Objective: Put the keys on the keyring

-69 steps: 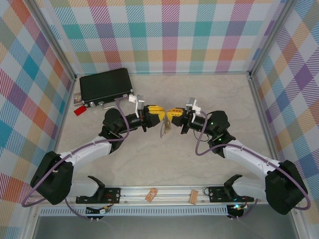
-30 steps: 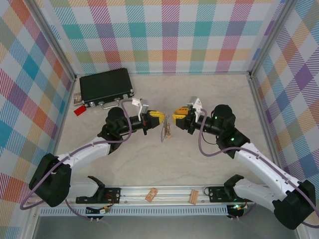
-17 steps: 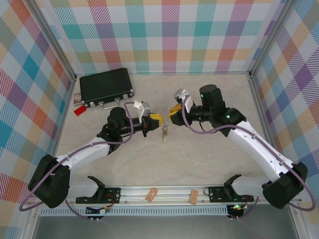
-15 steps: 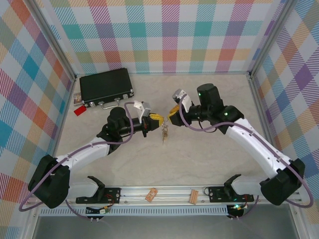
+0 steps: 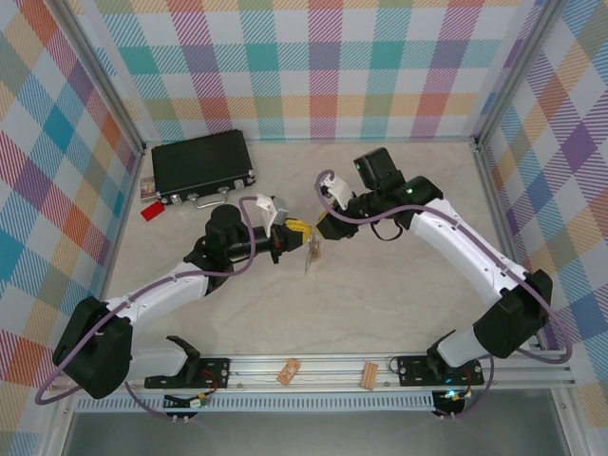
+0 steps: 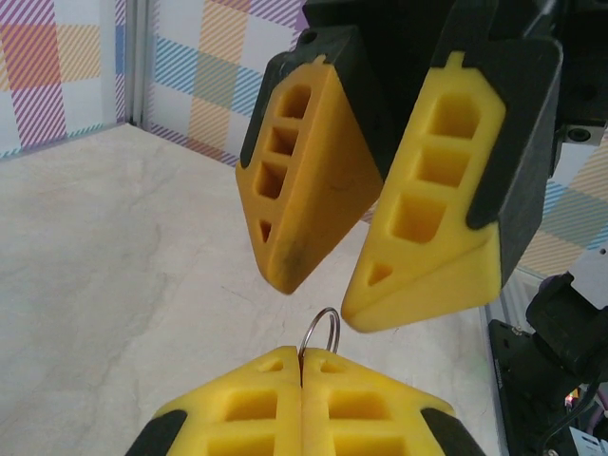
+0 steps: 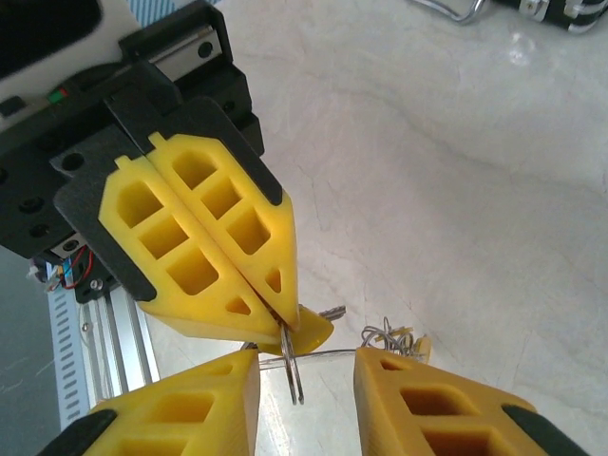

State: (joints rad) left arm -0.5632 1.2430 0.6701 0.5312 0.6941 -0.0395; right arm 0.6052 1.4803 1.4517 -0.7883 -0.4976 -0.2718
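Left pincer [image 6: 302,363] was clenched on the keyring [image 6: 322,331], a thin grey wire loop poking out from between its pressed yellow tips. Right pincer [image 7: 306,370] stood released, its ribbed foam-like wedges either side of the loop and touching nothing. A key [image 7: 312,332], with a glossy yellow head and short silver shaft, sat just under the left tips. A wiry tangle [image 7: 389,337] showed beside one right finger. Judgement: the step was handing over the keyring. The right should pinch the wire loop between its fingers. The left should hold firm until the right has gripped the loop, as smooth wire would slip.
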